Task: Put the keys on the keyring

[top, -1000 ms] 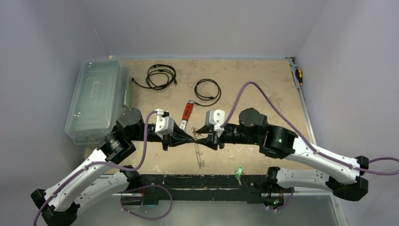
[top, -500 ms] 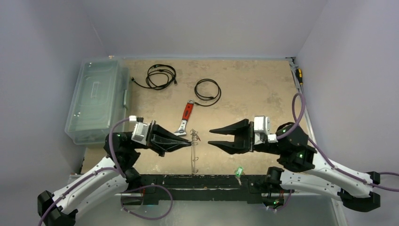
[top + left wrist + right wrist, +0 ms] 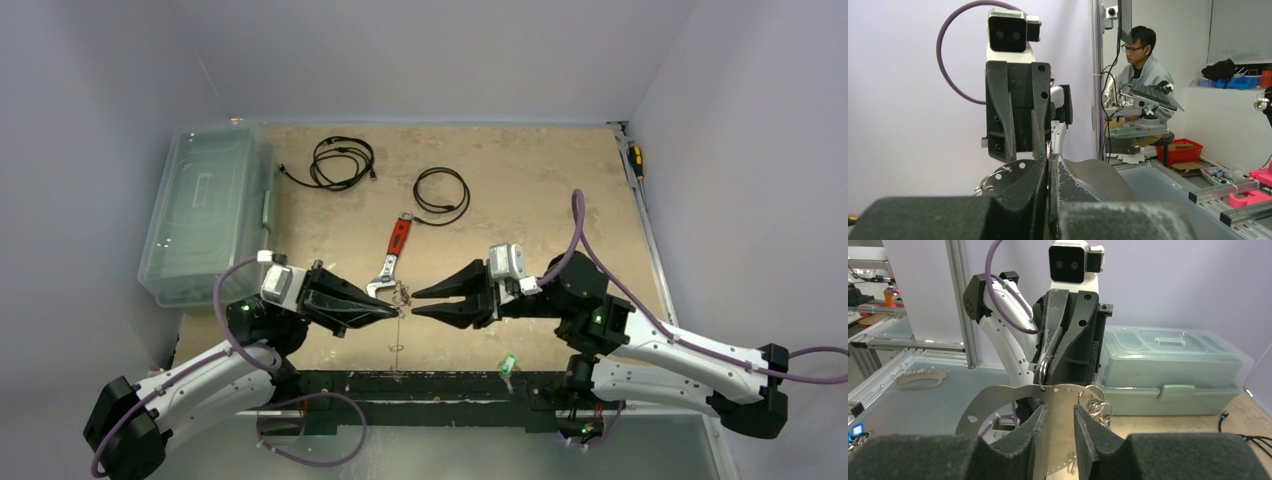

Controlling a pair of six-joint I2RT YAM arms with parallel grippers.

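You'll find nothing legible in any view. The red wrench handle (image 3: pixel 399 236), just beyond the left fingers (image 3: pixel 355 305), and the clear box lid (image 3: pixel 205 195), well off to their side, show marks too small to read.

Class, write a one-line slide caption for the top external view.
Left gripper shut on thin silvery wire keyring, open right gripper facing it, red-handled adjustable wrench lying behind them.
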